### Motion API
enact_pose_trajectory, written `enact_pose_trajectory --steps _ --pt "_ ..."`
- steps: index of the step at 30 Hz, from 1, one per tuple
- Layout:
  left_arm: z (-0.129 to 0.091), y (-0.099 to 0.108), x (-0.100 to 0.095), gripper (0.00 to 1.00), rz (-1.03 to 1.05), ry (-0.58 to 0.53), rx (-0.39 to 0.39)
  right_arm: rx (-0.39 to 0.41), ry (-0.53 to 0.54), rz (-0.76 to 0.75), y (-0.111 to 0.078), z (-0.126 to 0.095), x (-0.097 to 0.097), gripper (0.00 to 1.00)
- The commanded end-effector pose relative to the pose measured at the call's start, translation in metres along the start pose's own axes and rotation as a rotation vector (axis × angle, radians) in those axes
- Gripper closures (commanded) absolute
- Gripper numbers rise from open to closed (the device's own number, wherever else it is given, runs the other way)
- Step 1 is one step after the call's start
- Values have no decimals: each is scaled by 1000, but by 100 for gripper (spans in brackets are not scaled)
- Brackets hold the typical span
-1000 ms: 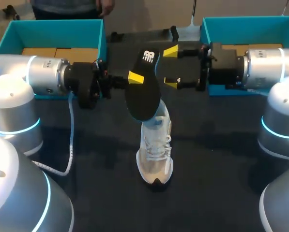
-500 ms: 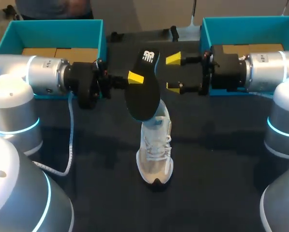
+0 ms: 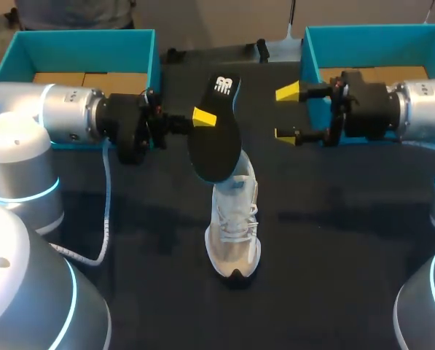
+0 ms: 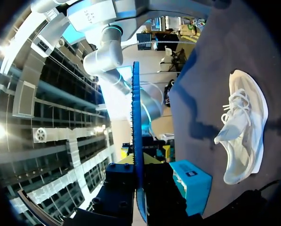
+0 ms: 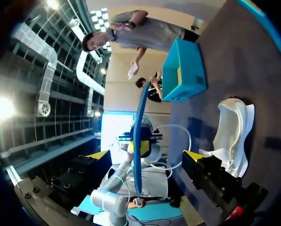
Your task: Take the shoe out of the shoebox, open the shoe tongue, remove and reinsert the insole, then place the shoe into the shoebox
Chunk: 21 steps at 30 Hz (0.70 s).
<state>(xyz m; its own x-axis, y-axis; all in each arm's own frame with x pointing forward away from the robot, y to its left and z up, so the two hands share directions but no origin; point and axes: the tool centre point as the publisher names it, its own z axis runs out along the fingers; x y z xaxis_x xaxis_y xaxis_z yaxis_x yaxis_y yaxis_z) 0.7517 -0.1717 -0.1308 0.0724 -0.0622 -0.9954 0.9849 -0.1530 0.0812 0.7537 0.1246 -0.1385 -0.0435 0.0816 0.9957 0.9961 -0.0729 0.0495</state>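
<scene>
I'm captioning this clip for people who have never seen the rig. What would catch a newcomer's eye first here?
The long black insole, clamped in the left gripper, stands out at mid-table, held over the heel of the white laced sneaker on the dark tabletop. Across from it the right gripper hangs open, in front of the teal shoebox at the back right.

Flat black insole, matt foam with a thin blue edge; white lace-up shoe, woven mesh cloth; left teal shoebox and right teal shoebox, matt card with raw brown floors; dark table cover, matt, felt-like; silver arm casings, smooth satin sheen.
</scene>
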Motion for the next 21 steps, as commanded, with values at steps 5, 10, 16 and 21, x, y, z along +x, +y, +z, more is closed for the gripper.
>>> enact_pose_trajectory --steps 5,10,16,21 --pt "1 0 0 100 2 -2 -2 -11 -4 1 -6 -4 2 0" --pt "1 0 0 100 2 -2 -2 -11 -4 1 -6 -4 2 0" --pt "-1 -12 -3 100 -349 -32 -28 -11 -4 1 -6 -4 2 0" --pt "0 -19 -11 100 -605 -48 -28 -11 -4 1 -6 -4 2 0"
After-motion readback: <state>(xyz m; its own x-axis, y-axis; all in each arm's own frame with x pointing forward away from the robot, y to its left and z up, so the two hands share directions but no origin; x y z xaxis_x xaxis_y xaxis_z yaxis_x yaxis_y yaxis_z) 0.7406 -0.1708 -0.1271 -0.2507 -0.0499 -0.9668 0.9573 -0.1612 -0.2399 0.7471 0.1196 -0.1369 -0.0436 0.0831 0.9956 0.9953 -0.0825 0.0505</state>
